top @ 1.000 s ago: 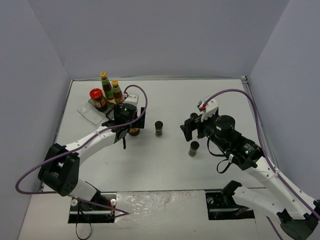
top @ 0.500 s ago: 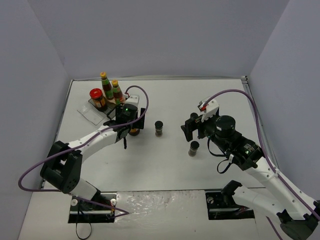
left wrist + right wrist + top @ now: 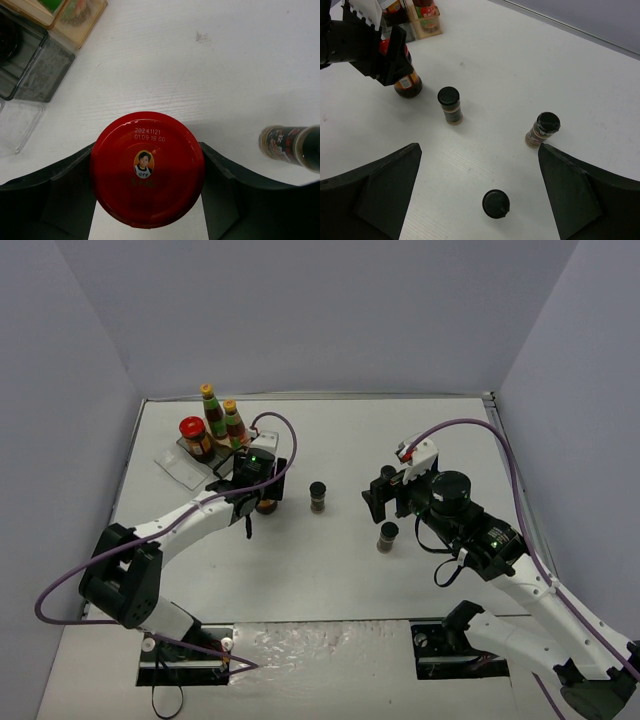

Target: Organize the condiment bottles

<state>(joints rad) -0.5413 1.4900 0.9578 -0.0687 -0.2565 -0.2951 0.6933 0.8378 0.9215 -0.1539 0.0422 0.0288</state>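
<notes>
Table [image 3: 330,440]: white, walled on three sides.

Rack [image 3: 175,465]: ahead and to the left of the left jaws, apart from them. It carries two bottles [image 3: 210,410] [image 3: 233,423] with yellow caps and a second jar [image 3: 192,432] with a red lid, all upright.

Left gripper [image 3: 263,498]: points down over the jar [image 3: 147,170]. Jaws are clamped on its red lid. One finger [image 3: 65,185] stands at each side of the lid and, as far as the wrist view shows, both touch it. Right wrist view: the jar is upright with its base on the table.

Right gripper [image 3: 477,150]: jaws wide apart, nothing between them, nothing touched.

Spice jars, three, black caps, all upright on the table:
- First [image 3: 450,106]: well ahead of the right jaws, near the clamped jar. In the left wrist view it is off to the right of the left jaws, apart from them.
- Second [image 3: 542,130]: ahead of the right jaws, toward their right finger.
- Third [image 3: 496,204]: nearest, just ahead of the gap between the right jaws, seen cap-on from above.
</notes>
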